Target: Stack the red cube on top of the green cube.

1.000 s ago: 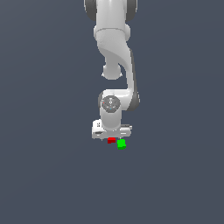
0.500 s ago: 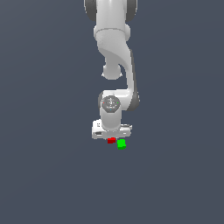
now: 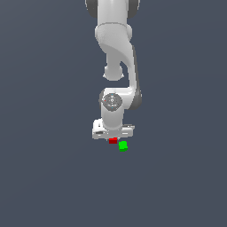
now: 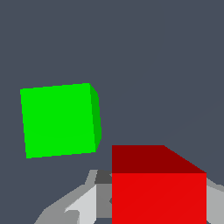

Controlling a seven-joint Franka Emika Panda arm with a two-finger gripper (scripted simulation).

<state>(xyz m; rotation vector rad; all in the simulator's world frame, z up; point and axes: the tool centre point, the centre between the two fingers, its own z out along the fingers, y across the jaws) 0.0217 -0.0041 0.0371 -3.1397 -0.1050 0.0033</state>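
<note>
Green cube (image 3: 123,146) seemingly on grey floor (image 3: 48,177)

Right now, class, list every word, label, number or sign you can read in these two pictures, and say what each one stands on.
None: no text can be read in either view.
The red cube has plain faces.
The green cube has plain faces.
The white arm, the gripper and the grey floor carry no markings.

plain dark grey-blue ground (image 3: 44,177), apparently featureless
</note>
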